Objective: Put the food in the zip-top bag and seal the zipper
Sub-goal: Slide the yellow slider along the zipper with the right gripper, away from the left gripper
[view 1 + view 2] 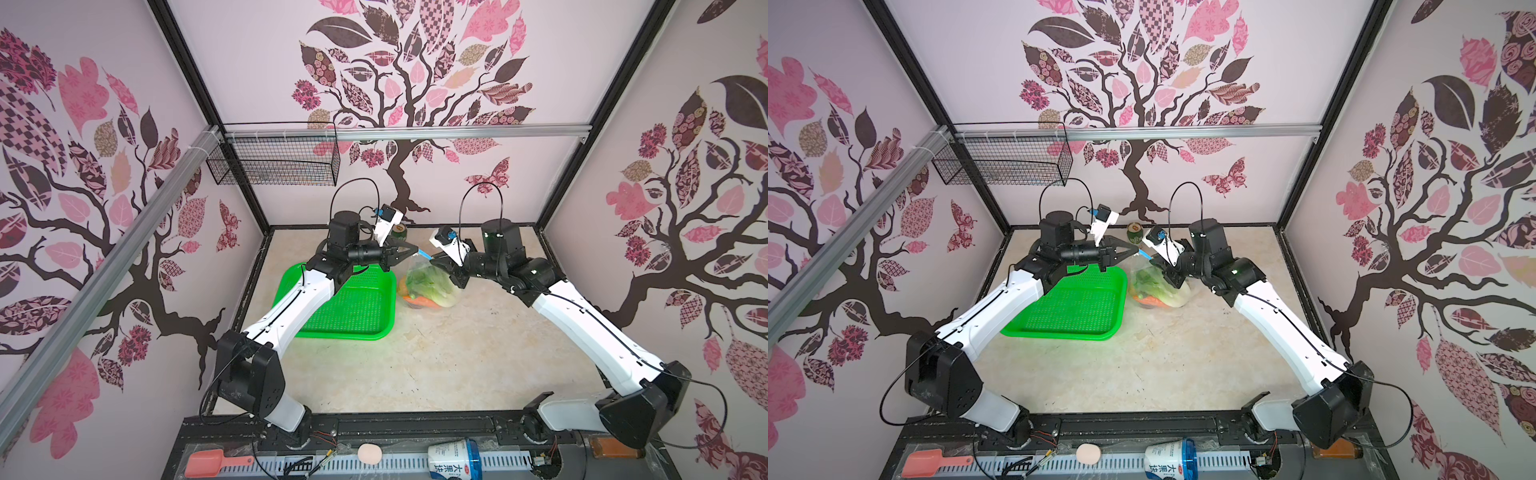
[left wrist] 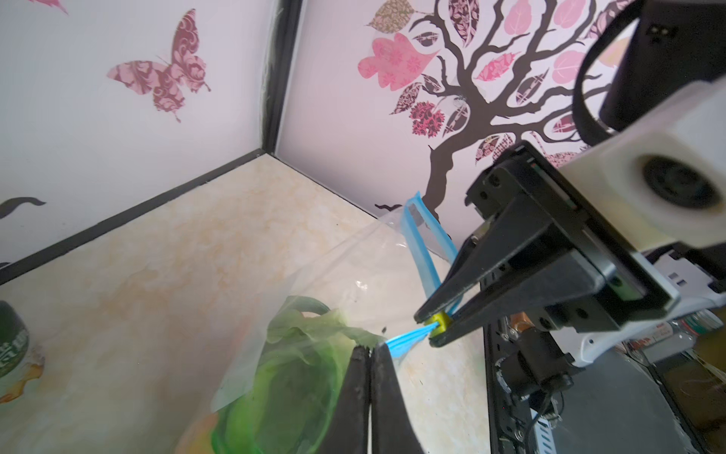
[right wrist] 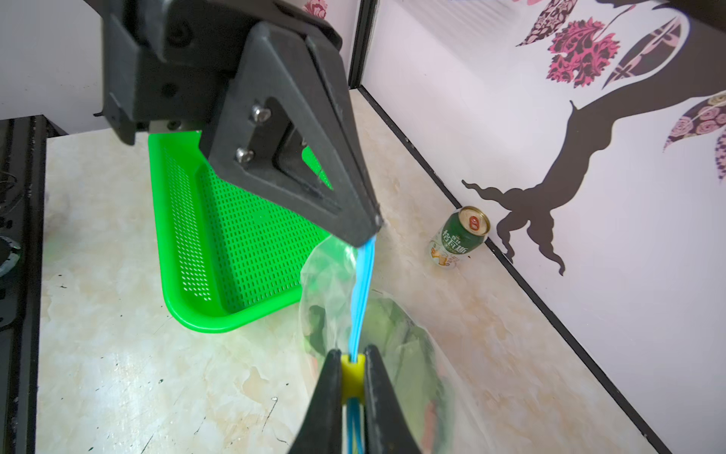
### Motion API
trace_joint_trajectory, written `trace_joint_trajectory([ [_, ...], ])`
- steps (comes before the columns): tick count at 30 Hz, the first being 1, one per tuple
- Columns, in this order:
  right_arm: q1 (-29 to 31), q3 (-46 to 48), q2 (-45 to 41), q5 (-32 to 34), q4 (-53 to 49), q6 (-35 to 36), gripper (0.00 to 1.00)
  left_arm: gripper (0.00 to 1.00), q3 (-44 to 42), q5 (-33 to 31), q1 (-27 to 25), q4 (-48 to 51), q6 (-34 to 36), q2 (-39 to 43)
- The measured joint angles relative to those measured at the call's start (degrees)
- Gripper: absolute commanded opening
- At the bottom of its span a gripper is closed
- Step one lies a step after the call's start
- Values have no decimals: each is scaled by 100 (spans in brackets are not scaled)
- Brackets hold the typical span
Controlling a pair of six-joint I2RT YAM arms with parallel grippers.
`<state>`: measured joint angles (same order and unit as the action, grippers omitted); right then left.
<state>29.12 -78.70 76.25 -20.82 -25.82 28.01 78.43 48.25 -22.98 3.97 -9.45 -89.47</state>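
Food (image 1: 432, 286) was in bag (image 2: 334, 267); left gripper (image 2: 369, 351) pinched zipper (image 3: 363, 295) end, right gripper (image 3: 352, 355) clamped slider (image 2: 439, 323); zipper beyond right fingers (image 2: 467, 275) lay open.

Through the crinkled zip-top bag (image 1: 413, 266) the food (image 1: 430, 282) reads in both top views only as green leaf and an orange streak; other pieces cannot be told apart. The left arm (image 1: 291, 303) covers part of the green basket (image 1: 361, 307) there, and its wrist camera (image 1: 388, 220) hides a small part of the can (image 1: 400, 230) in a top view. In the left wrist view the picture's edge cuts the can, the bag's lower part and the left end effector's (image 2: 370, 348) fingers. In the right wrist view the right end effector's (image 3: 352, 351) fingers and the zipper (image 3: 363, 291) past the slider (image 3: 352, 377) run off the edge.
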Motion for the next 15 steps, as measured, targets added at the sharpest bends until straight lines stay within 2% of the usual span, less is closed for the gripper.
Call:
trace_joint_trajectory([
  [7, 2, 269, -367, 387, -2, -190, 0, 0, 479, -494, 400, 122, -223, -315],
  [15, 2, 831, -852, 710, -15, -752, 0, 0, 588, -968, 496, 280, -236, -584],
])
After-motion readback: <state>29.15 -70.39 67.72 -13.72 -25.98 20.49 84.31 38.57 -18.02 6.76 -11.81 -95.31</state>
